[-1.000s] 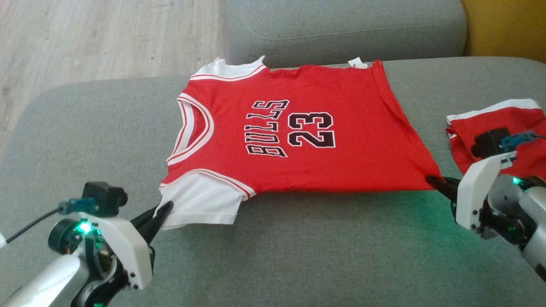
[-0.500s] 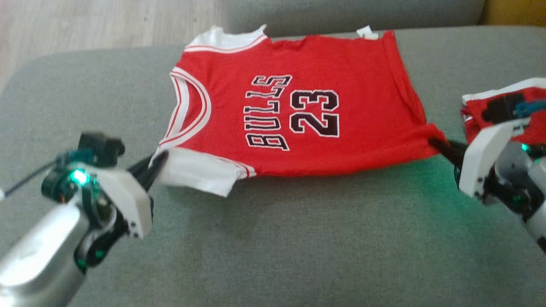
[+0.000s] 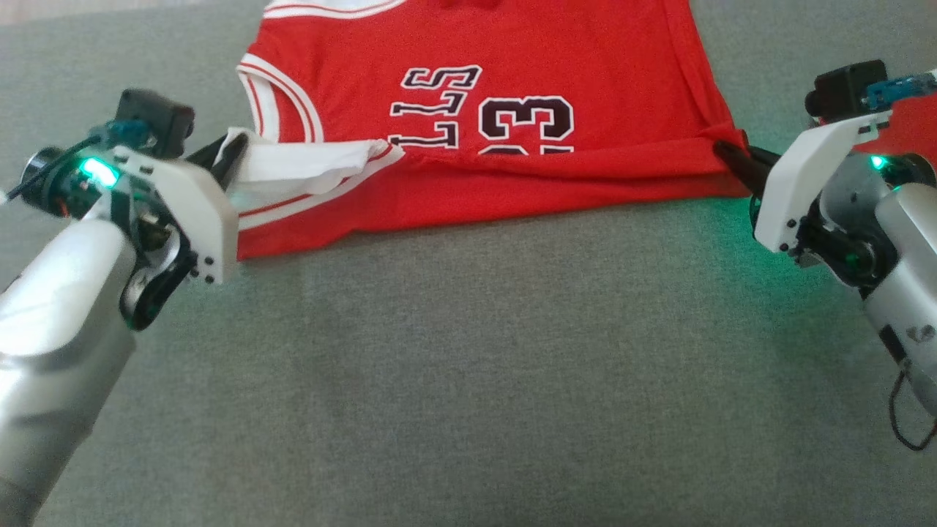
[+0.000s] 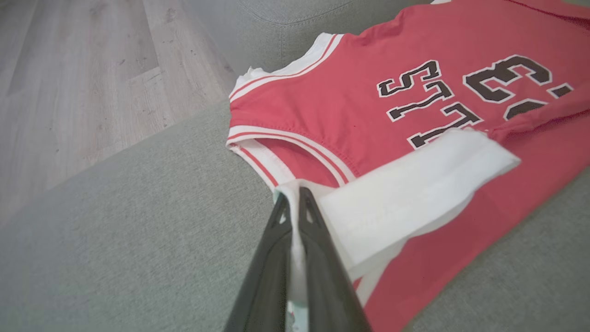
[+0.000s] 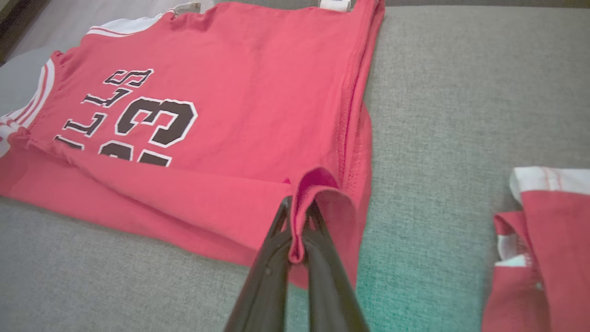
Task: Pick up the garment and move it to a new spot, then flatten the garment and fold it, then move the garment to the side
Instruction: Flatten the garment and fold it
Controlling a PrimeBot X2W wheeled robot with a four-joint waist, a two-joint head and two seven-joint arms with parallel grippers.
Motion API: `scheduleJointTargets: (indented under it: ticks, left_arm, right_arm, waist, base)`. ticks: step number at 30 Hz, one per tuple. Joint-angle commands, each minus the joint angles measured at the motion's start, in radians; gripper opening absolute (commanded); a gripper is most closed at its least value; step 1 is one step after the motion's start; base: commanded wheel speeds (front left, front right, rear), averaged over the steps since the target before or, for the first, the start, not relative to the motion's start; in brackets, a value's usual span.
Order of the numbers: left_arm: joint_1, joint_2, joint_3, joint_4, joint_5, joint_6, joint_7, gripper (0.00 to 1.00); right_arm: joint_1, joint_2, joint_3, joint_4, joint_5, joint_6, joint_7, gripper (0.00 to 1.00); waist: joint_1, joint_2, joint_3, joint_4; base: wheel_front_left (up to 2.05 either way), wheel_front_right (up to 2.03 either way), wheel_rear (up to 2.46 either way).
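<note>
The red jersey (image 3: pixel 622 88) with white sleeves and black lettering is spread on the grey woven sofa cushion (image 3: pixel 468 366). Its far part lies flat, and its near edge is raised and turned over toward the lettering. Its white sleeve (image 3: pixel 307 165) is pinched in the clenched left gripper (image 3: pixel 233 146), and in the left wrist view a strip of white cloth is seen running down between the two dark fingers. The red hem corner (image 5: pixel 318 184) is grasped the same way by the right gripper (image 5: pixel 299 203), with a small loop of cloth bulging over the tips. The step in hand is judged to be the first lengthwise fold. For a clean result, both corners should be carried away from the robot at one height and one pace, so that the crease is laid straight and parallel to the far side. The cloth between the grips is best held lightly taut, without being dragged off its spot. The corners should be laid on the jersey's body, well short of the far edge, before the jaws are let go. The right arm's path should be kept off the second red-and-white garment (image 5: pixel 548 240), which lies apart on the cushion to the right.
</note>
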Motion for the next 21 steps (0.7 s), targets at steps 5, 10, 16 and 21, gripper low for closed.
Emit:
scheduleJointTargets:
  ticks: [5, 10, 16, 21]
  left_arm:
    - [-0.120, 0.010, 0.002, 0.064, 0.044, -0.015, -0.034, 0.00]
    - [-0.182, -0.021, -0.020, 0.139, 0.069, -0.022, -0.072, 0.01]
    - [-0.247, -0.080, 0.015, 0.236, 0.091, 0.044, -0.222, 1.00]
    - [-0.270, -0.123, 0.077, 0.276, 0.088, 0.121, -0.424, 1.00]
  right_arm:
    - [-0.046, 0.024, 0.001, 0.019, -0.022, -0.001, -0.030, 0.00]
    - [-0.077, 0.045, 0.009, 0.050, -0.032, -0.001, -0.054, 0.00]
    - [-0.122, 0.083, -0.030, 0.124, -0.057, -0.001, -0.155, 1.00]
    - [-0.153, 0.110, -0.094, 0.141, -0.081, -0.001, -0.352, 1.00]
  waist:
    - [-0.0004, 0.0000, 0.026, -0.012]
    - [-0.0004, 0.0000, 0.044, -0.014]
    - [-0.0004, 0.0000, 0.064, -0.014]
    - [-0.0004, 0.0000, 0.058, -0.011]
  base:
    - [0.00, 0.00, 0.00]
    - [0.00, 0.00, 0.00]
    - [0.00, 0.00, 0.00]
    - [0.00, 0.00, 0.00]
